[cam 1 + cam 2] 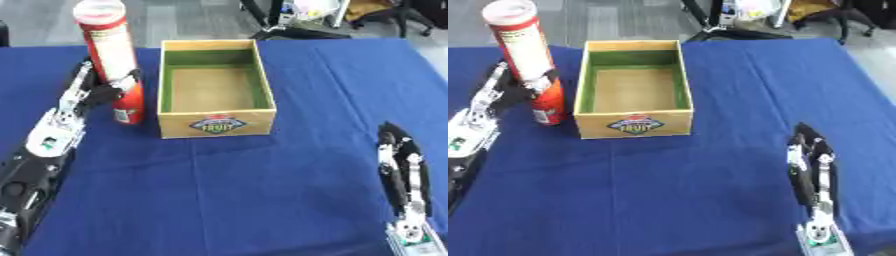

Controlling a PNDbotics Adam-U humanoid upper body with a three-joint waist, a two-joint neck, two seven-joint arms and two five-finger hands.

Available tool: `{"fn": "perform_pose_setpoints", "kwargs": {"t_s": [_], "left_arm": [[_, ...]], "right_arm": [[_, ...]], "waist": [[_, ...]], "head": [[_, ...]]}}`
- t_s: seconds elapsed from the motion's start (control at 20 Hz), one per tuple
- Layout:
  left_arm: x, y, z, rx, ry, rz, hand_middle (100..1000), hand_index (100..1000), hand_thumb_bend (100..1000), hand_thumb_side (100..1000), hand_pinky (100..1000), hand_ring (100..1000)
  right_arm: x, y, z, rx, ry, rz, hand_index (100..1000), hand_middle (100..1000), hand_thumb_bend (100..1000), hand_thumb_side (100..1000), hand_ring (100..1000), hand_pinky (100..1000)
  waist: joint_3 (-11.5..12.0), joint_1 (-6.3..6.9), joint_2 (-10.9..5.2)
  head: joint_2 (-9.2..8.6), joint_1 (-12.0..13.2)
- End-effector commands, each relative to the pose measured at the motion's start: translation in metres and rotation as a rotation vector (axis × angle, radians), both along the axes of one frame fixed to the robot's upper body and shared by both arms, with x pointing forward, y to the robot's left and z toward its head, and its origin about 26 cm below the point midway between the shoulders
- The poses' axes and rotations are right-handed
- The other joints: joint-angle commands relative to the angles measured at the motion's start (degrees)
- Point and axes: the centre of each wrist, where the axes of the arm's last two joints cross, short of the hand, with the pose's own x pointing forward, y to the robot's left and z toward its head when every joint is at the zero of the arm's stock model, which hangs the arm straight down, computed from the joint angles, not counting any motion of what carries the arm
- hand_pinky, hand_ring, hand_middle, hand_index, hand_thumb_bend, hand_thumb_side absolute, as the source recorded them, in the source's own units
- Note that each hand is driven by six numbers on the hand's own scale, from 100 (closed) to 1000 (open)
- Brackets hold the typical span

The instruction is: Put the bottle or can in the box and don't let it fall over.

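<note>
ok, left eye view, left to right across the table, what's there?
left hand → red canister in its grasp → wooden fruit box → right hand, idle at the lower right.

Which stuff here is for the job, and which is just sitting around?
For the job:
- red can, held by the left robot hand
- wooden box

Just there:
- right robot hand, resting open
- blue tablecloth
</note>
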Motion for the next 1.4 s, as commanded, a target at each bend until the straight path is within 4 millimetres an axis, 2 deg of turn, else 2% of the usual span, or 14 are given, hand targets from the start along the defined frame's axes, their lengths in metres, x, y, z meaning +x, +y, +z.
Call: {"fn": "perform_pose_setpoints", "kwargs": {"t_s": [0.05,0.2,0.3,0.6,0.8,1.0,1.2,1.4], "left_arm": [[0.003,0.001,0.013,0.005,-0.032,-0.001,465,735,100,125,491,476],[0.003,0.002,0.02,-0.005,-0.063,0.001,431,706,100,151,455,447],[0.002,0.001,0.033,-0.012,-0.102,-0.008,426,701,100,145,450,443],[-0.004,-0.018,0.096,-0.036,-0.266,-0.095,417,692,100,142,438,436],[-0.004,-0.04,0.12,-0.028,-0.302,-0.151,416,688,100,128,435,434],[0.003,-0.066,0.113,0.014,-0.258,-0.207,418,689,100,116,440,437],[0.012,-0.084,0.091,0.048,-0.196,-0.242,415,690,100,104,445,436],[0.017,-0.095,0.067,0.004,-0.161,-0.262,407,690,100,100,452,435]], "right_arm": [[0.003,-0.002,0.006,-0.006,-0.018,0.002,848,775,100,818,821,761],[0.003,-0.002,0.006,-0.006,-0.017,0.001,848,775,100,819,821,761],[0.003,-0.002,0.006,-0.006,-0.016,0.001,848,775,100,818,821,761],[0.003,-0.002,0.005,-0.007,-0.014,0.003,848,775,100,820,821,761],[0.003,0.0,0.004,-0.006,-0.011,0.013,848,775,100,824,821,761],[0.005,0.004,0.004,-0.002,-0.012,0.031,848,775,100,825,822,762],[0.007,0.009,0.006,0.003,-0.019,0.049,848,775,100,825,822,762],[0.01,0.015,0.009,0.01,-0.029,0.068,848,775,100,825,822,762]], "waist": [[-0.05,-0.05,-0.75],[-0.16,-0.07,-0.78],[-0.25,-0.04,-0.89],[-0.46,0.13,-1.19],[-0.99,0.13,-1.36],[-2.03,-0.1,-1.23],[-3.18,-0.36,-0.9],[-4.31,-0.63,-0.46]], "head": [[-0.55,-0.08],[-0.53,-0.1],[-0.41,-0.08],[-0.25,-0.08],[-0.2,0.26],[-0.32,0.8],[-0.5,1.36],[-0.82,1.63]]}}
